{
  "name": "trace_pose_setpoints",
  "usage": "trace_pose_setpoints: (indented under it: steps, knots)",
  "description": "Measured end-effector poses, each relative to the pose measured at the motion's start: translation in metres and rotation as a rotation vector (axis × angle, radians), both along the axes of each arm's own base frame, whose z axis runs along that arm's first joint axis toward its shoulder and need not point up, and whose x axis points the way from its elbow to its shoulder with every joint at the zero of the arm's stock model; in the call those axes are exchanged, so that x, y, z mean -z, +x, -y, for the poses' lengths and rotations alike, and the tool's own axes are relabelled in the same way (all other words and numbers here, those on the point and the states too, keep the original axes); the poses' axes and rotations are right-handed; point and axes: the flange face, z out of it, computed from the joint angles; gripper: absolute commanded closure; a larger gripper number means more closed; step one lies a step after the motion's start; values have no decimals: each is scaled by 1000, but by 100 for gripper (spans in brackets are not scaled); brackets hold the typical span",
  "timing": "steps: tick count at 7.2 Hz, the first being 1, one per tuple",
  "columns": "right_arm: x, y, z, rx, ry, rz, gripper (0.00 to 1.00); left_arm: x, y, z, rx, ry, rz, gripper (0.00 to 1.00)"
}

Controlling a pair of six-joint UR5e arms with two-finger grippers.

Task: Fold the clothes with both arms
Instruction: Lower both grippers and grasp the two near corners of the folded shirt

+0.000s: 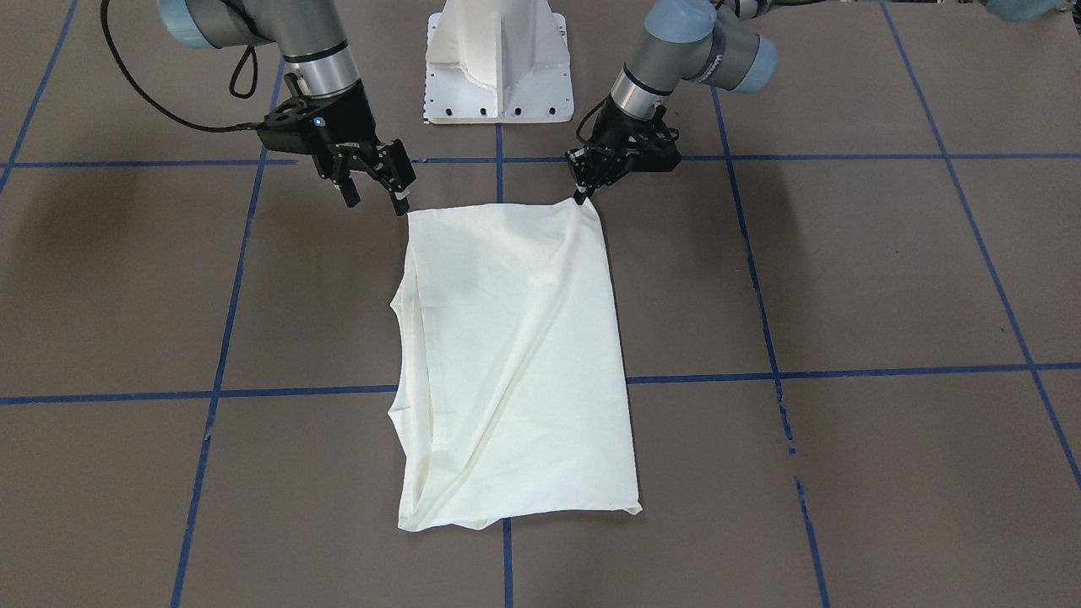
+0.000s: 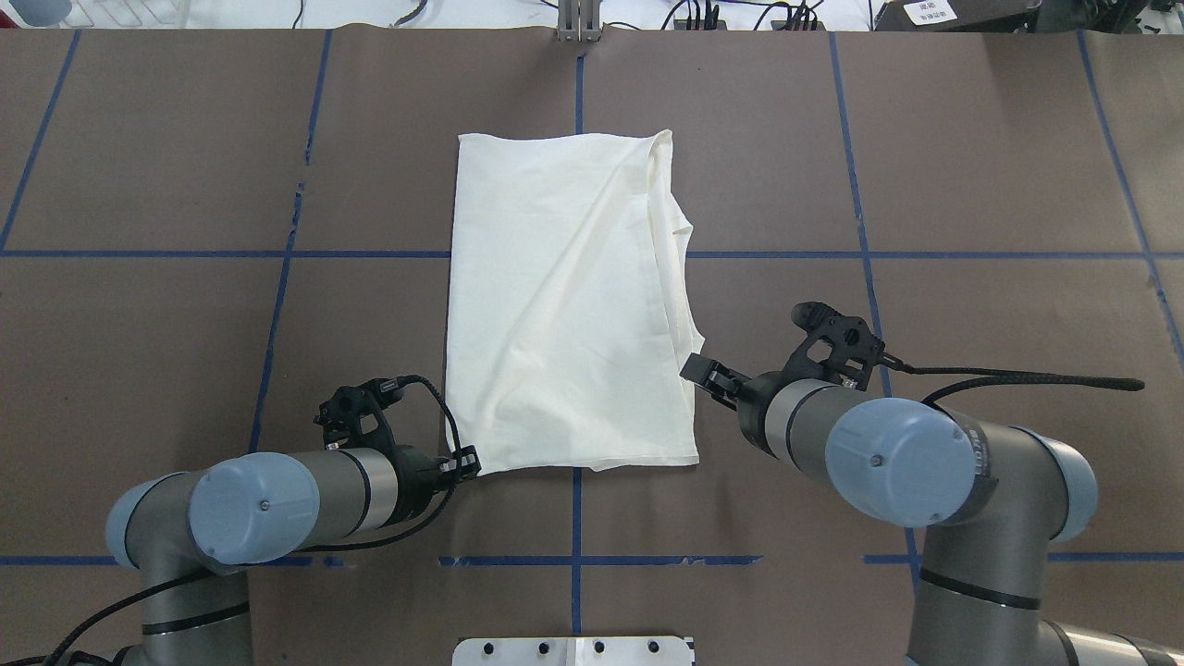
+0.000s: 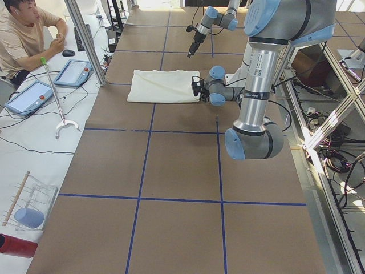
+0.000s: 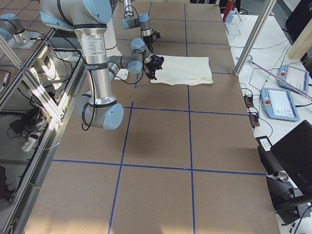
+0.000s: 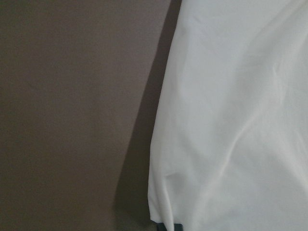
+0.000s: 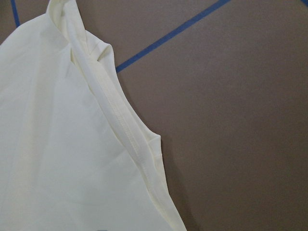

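My left gripper (image 1: pixel 582 197) is clamped on a near corner of the folded cream T-shirt (image 1: pixel 515 355) at the middle of the table (image 1: pixel 844 279); the right gripper (image 1: pixel 377 199) stands open beside the other corner. The cloth seems soft and light, so I hold it by one corner

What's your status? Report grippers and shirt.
Left gripper shut on T-shirt corner. Right gripper open beside the other near corner. T-shirt folded, plain side up. No obstruction visible.
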Motion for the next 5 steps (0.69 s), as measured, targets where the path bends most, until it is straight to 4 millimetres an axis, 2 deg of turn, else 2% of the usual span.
trace_pose_setpoints:
  steps: [1, 2, 4, 5]
  knots:
    - [10, -22, -9, -23, -61, -38, 3, 3, 0, 0, 0, 2, -5, 100]
    - [10, -42, -12, -42, -85, -70, 3, 6, 0, 0, 0, 4, -10, 100]
    - [4, -75, -11, -52, -98, -116, 2, 7, -1, 0, 0, 4, -13, 100]
    - [-1, -85, -10, -56, -99, -134, 2, 7, -1, 0, 0, 4, -14, 100]
